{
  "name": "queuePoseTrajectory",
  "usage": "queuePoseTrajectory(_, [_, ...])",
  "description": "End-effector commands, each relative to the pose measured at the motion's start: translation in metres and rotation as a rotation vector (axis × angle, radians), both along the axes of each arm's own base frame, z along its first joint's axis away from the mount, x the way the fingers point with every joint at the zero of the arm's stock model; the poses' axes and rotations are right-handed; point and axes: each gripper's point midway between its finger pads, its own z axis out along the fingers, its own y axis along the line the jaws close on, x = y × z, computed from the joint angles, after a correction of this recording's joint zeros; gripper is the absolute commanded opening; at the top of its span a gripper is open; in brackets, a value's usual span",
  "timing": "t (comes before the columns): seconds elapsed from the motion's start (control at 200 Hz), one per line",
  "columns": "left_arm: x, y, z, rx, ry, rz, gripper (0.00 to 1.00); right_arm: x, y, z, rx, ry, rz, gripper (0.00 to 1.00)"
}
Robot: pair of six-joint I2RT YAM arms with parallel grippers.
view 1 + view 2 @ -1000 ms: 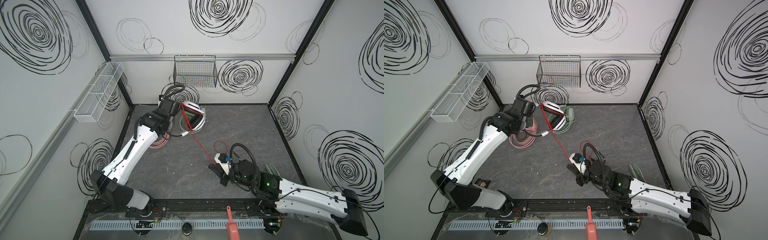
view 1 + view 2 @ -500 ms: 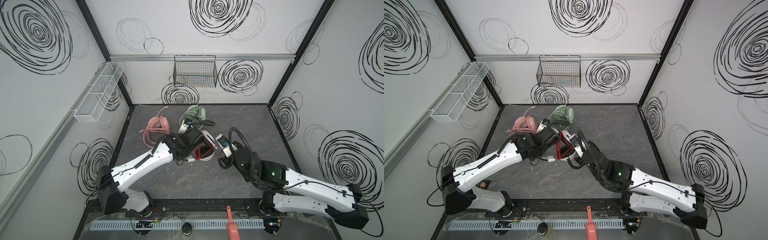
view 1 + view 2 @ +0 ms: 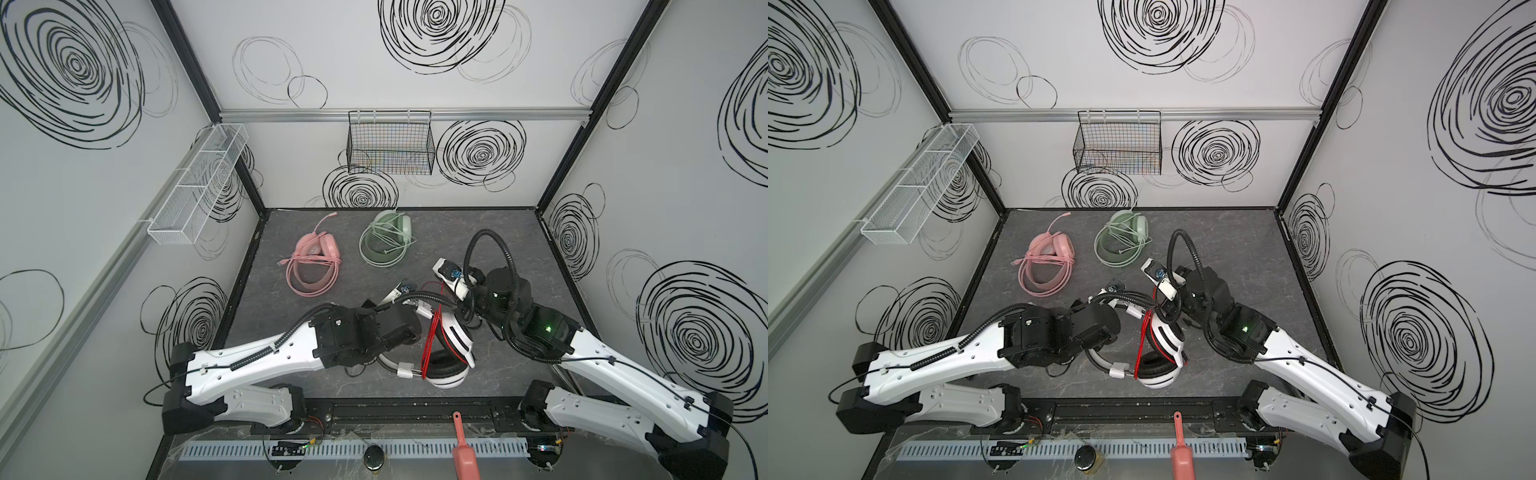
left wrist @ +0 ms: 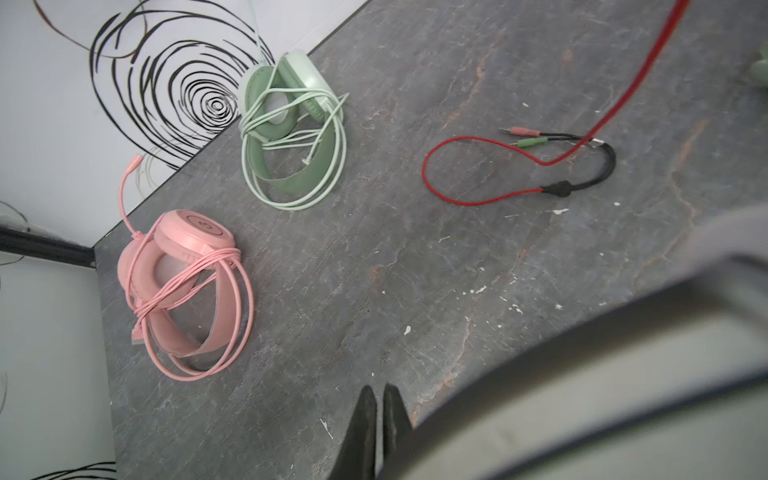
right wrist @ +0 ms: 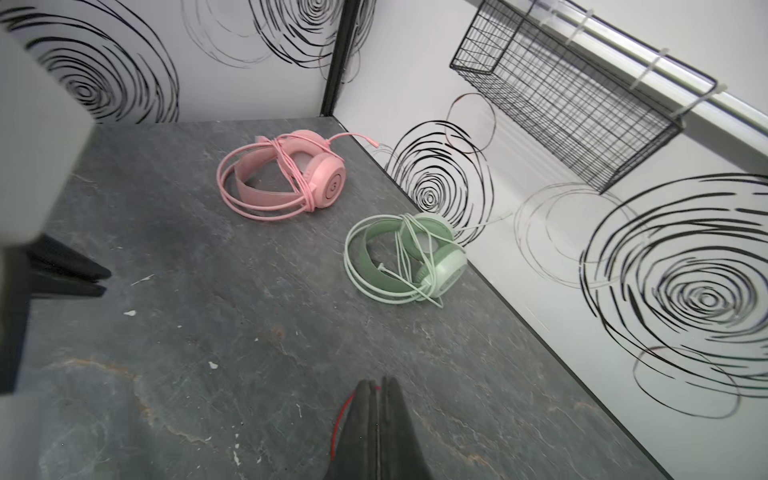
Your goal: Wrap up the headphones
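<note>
Headsets, two of them, share the grey table [image 3: 498,232]. Right below the black wire basket [image 3: 390,143] lies the mint-green headset [image 3: 388,243], its cable wound round it. Beside it, off toward the left arm's side of the basket, is the pink headset [image 3: 316,259], wound likewise. Farthest from the basket, between both arms, hangs the white-and-black headset [image 3: 446,368], the red cable [image 3: 430,345] looped over it. The right gripper [image 5: 377,399] is pinched tight on that red cable. The left gripper [image 4: 379,411] is clenched beside the blurred headband [image 4: 582,395]; whether it grips it, I cannot tell.
</note>
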Motion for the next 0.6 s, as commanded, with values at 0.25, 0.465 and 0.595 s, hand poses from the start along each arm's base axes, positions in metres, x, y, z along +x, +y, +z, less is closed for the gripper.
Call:
queuePoseTrajectory(0.25, [-0.043, -0.034, 0.074, -0.274, 0.078, -0.224, 0.0, 0.015, 0.001, 0.005, 0.281, -0.003, 0.148, 0.36])
queuePoseTrajectory(0.465, [-0.054, -0.034, 0.148, -0.477, 0.062, -0.279, 0.0, 0.028, 0.015, -0.037, 0.373, 0.088, 0.204, 0.38])
queuePoseTrajectory(0.595, [-0.062, -0.035, 0.193, -0.605, 0.039, -0.331, 0.0, 0.043, 0.026, -0.069, 0.409, 0.181, 0.199, 0.39])
